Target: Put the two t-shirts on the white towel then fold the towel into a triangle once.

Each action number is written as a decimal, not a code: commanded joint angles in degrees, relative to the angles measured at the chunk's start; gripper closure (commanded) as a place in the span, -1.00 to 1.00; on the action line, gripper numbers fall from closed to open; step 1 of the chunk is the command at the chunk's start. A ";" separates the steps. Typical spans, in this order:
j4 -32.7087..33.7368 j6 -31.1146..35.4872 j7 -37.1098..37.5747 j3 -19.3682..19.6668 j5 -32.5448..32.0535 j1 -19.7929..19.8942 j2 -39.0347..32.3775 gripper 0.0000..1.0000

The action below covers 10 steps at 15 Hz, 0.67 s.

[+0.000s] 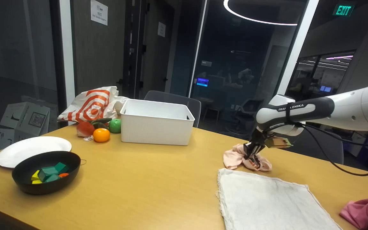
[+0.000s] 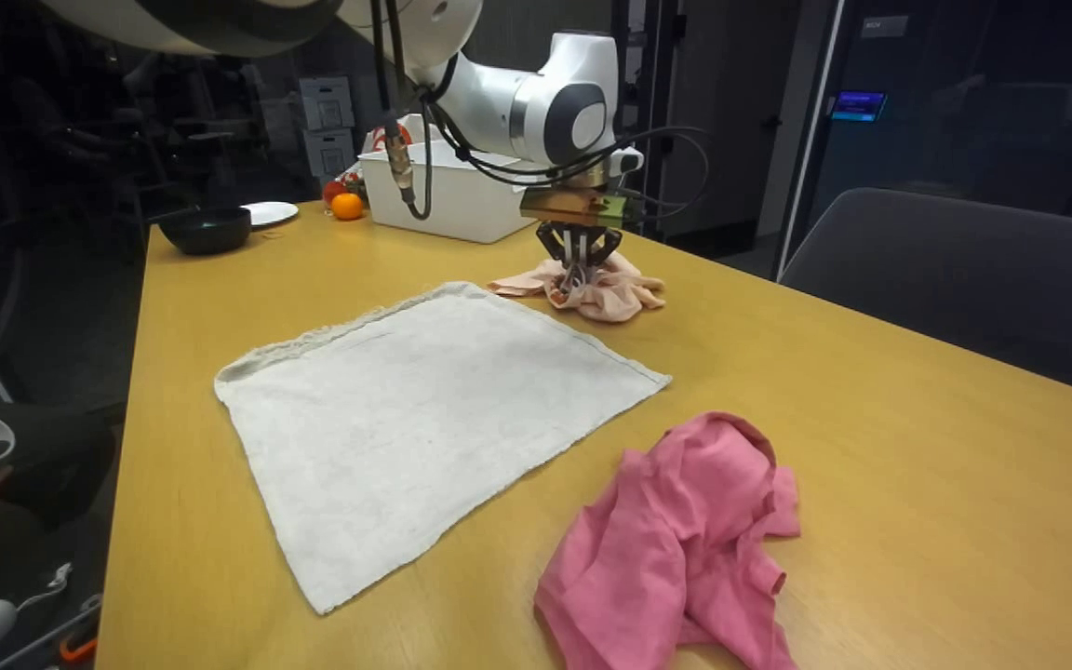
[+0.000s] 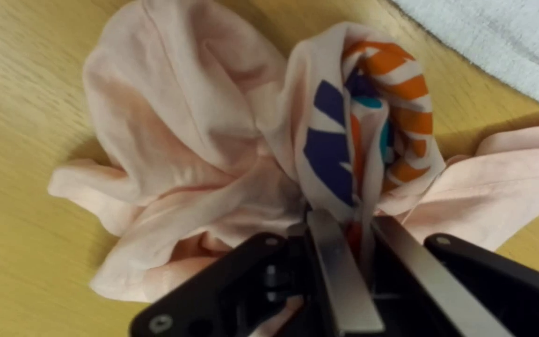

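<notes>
The pale pink t-shirt [image 1: 233,157] lies crumpled on the table beside the white towel's far edge; it also shows in an exterior view [image 2: 624,296] and in the wrist view [image 3: 180,107]. My gripper [image 3: 351,224] points down into it, with a printed fold of the shirt pinched between its close fingers. The gripper also shows in both exterior views [image 1: 253,157] [image 2: 578,275]. The white towel [image 2: 434,400] lies flat and spread out, also visible in an exterior view [image 1: 267,199]. The darker pink t-shirt [image 2: 676,549] lies bunched on the table beside the towel.
A white bin [image 1: 157,126], a plastic bag [image 1: 91,105], an orange fruit [image 1: 101,135] and a green one [image 1: 115,126] stand at the far end of the table. A black bowl [image 1: 46,183] with blocks and a white plate [image 1: 14,151] are there too. Chairs stand along the side.
</notes>
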<state>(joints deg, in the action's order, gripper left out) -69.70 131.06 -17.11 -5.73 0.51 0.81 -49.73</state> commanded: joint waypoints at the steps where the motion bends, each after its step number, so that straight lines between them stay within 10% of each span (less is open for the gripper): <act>1: -2.47 1.09 -0.45 -1.75 2.46 1.37 3.04 0.91; 10: -22.40 2.45 0.64 -1.98 4.76 1.69 19.62 0.89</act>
<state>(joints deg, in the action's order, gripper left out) -80.94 132.04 -16.97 -7.31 3.96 1.81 -39.23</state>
